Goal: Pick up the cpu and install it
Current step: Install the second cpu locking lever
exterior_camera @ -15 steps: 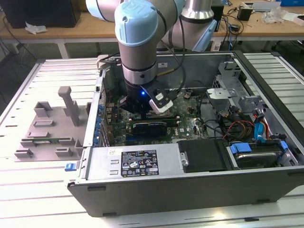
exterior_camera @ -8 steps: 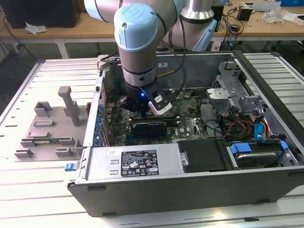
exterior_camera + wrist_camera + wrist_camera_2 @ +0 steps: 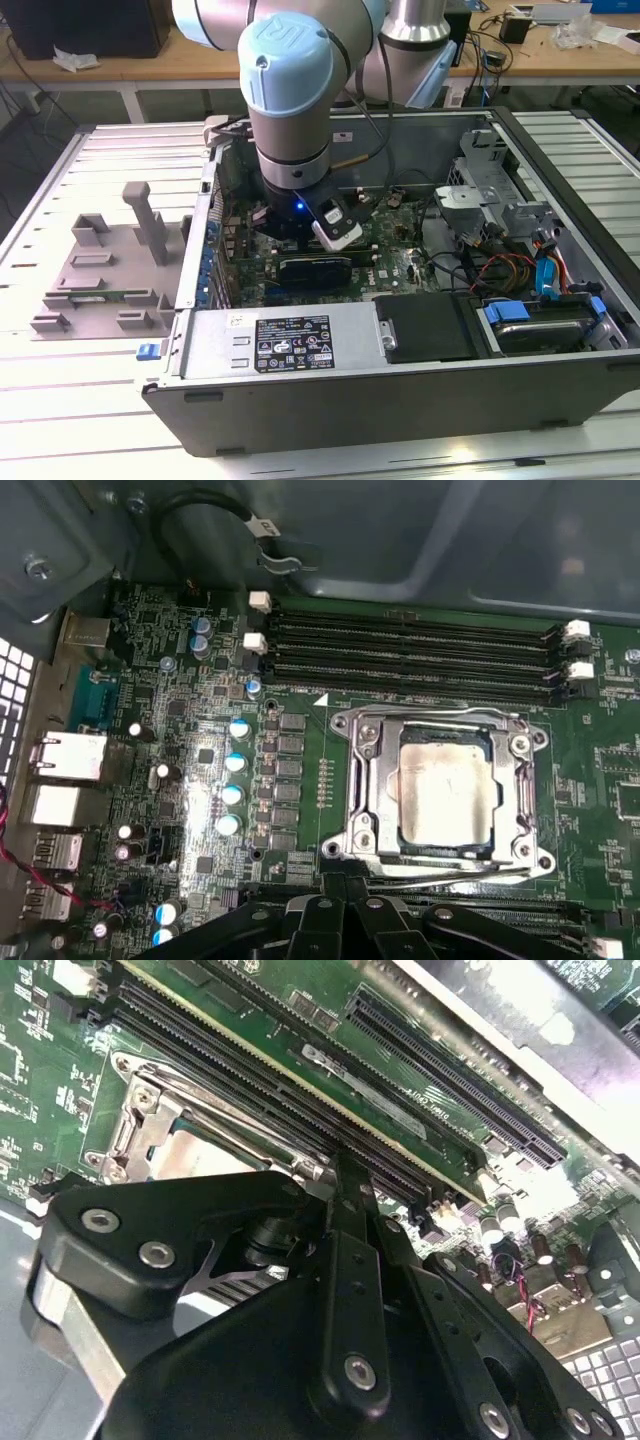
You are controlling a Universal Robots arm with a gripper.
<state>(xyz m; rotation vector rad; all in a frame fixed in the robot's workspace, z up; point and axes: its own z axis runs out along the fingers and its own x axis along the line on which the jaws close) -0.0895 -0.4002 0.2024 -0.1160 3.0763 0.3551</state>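
Cpu (image 3: 447, 792) sits flat in the socket (image 3: 368, 780), silvery lid up, frame around it. Light, stiff, slick on top, fragile underneath: I'd hold it by opposite edges, kept level. Tool (image 3: 345, 892) hangs low just beside the socket, inside the case (image 3: 400, 400); it is shut, and nothing visibly held.

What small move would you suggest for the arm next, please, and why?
Probably lift the pincer straight up a little. In the first wrist view the cpu already lies inside the socket frame, and the pincer sits at the frame's edge, so rising should avoid nudging it.
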